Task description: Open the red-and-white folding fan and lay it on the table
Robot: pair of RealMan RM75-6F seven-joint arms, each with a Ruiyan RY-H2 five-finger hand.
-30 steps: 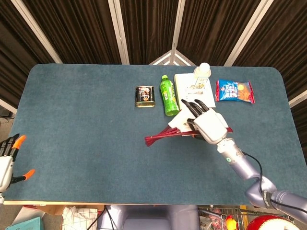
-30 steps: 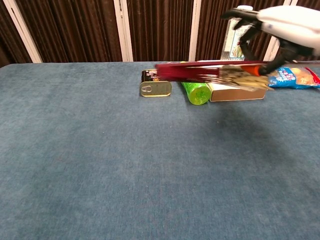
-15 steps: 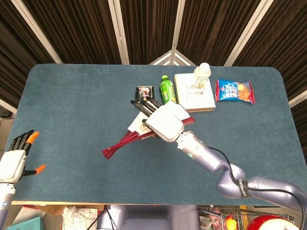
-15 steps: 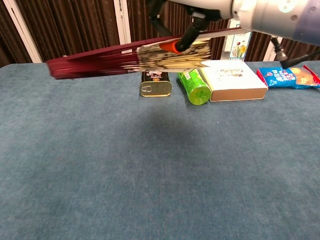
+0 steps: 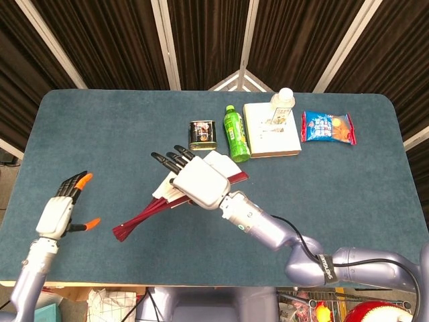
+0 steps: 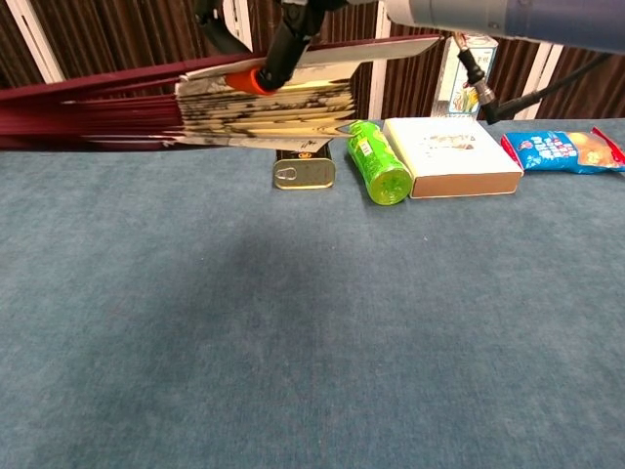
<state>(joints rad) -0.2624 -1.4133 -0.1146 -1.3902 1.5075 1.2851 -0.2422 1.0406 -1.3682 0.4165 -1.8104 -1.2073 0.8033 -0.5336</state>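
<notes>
1. At the left edge of the table (image 5: 94,127), near its front corner, the left hand (image 5: 64,211) hovers with its fingers spread apart and nothing in it.

2. Toward the middle of the table, the right hand (image 5: 194,182) holds the red-and-white folding fan (image 5: 144,216) above the surface. Its fingers are wrapped over the pale leaf end. The dark red ribs stick out toward the front left, pointing at the left hand. The fan looks only slightly parted, mostly closed.

3. In the chest view the fan (image 6: 146,112) lies roughly level in the air, well above the cloth, with the right hand (image 6: 269,34) over it.

4. Along the back edge, from left to right, sit a small tin can (image 5: 202,134), a green bottle (image 5: 235,133) lying down, a flat box (image 5: 271,129), a white bottle (image 5: 284,100) and a blue snack bag (image 5: 328,127).

5. Doing this step well probably means bringing the rib ends within reach of the left hand, so that hand can take an outer rib.

6. The right hand should grip one side firmly while the left draws the other side away in a smooth arc. Pulling too fast could tear the leaf.

7. Keep the fan over the bare middle of the table, away from the things at the back, so it has room to spread and be laid flat.
</notes>
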